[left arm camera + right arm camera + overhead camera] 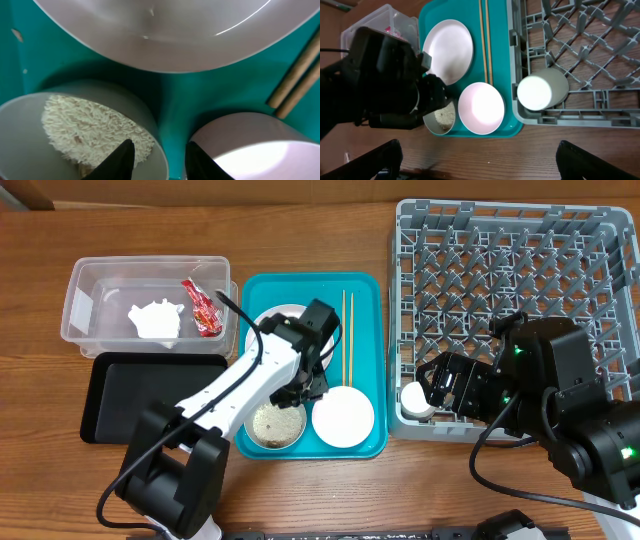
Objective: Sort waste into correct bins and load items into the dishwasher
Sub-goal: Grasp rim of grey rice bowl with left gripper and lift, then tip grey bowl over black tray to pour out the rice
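Note:
My left gripper (pixel 302 388) (pixel 160 150) is closing and straddles the rim of the grey-white bowl (pixel 262 438) (pixel 30 130). One finger is over the rice (pixel 85 125); the other is beside the pink bowl (pixel 343 417) (pixel 250 145). The white plate (pixel 278 314) (pixel 447 50) and two chopsticks (pixel 347 335) lie on the same turquoise tray (pixel 372 295). The white cup (pixel 416 400) (pixel 540 90) lies in the dish rack's (pixel 520 250) front left corner. My right gripper (pixel 447 385) (pixel 477 160) is wide open and empty near it. The clear tub (pixel 90 280) holds the crumpled paper (pixel 157 320) and red packet (pixel 203 308).
The shallow black tray (pixel 130 395) lies in front of the clear tub, left of the turquoise tray. Bare wooden table runs along the front edge under my right gripper. The dish rack fills the right side.

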`<state>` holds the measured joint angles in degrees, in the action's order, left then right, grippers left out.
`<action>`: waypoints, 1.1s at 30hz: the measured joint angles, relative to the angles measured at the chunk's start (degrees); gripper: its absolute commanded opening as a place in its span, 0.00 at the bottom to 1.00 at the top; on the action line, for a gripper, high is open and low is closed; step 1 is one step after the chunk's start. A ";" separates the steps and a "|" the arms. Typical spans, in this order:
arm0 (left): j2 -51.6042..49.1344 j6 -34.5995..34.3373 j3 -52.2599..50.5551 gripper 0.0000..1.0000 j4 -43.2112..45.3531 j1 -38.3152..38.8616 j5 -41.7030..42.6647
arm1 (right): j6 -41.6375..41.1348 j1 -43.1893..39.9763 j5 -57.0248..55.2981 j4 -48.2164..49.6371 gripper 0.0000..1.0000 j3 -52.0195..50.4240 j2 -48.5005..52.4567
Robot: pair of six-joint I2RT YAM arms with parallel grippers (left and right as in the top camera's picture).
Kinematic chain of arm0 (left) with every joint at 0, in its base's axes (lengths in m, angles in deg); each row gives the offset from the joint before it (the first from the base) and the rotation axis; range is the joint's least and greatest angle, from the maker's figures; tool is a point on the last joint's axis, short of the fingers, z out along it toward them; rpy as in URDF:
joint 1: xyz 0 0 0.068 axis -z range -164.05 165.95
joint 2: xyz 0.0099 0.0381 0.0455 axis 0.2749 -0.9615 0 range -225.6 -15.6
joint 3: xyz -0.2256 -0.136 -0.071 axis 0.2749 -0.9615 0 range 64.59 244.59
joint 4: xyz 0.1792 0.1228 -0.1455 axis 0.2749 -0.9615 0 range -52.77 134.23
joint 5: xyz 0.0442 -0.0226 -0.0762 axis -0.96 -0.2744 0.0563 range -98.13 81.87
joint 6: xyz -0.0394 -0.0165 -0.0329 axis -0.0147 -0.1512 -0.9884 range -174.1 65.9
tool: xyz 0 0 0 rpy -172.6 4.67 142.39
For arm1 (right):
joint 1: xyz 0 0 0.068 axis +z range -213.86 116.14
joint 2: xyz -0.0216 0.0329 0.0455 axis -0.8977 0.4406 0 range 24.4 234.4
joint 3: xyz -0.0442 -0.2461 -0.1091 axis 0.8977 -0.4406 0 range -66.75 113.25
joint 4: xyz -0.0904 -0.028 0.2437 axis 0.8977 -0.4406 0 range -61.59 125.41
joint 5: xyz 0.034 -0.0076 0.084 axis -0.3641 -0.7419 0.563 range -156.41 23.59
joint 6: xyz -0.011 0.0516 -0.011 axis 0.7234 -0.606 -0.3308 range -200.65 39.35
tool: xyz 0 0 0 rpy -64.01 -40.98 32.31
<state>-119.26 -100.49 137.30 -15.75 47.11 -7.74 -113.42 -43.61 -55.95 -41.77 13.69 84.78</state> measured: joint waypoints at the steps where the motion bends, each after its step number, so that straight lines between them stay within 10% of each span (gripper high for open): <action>1: 0.00 -0.26 -0.98 0.39 0.52 0.00 0.31 | 0.00 0.00 0.00 -0.02 1.00 0.02 0.00; 7: 0.00 -1.77 -6.21 0.04 4.24 0.00 0.98 | -0.02 0.00 0.00 -0.02 1.00 0.00 0.00; 24: 11.34 9.79 0.61 0.05 -7.34 -3.93 7.43 | -0.02 0.00 -0.02 -0.44 1.00 0.02 0.00; 33: 22.18 31.12 3.39 0.04 -11.41 -34.03 30.27 | 0.00 0.00 -0.22 -0.46 1.00 0.00 0.00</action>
<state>-97.07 -69.37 140.69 -27.16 13.08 22.53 -113.42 -43.61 -56.17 -42.23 13.69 84.78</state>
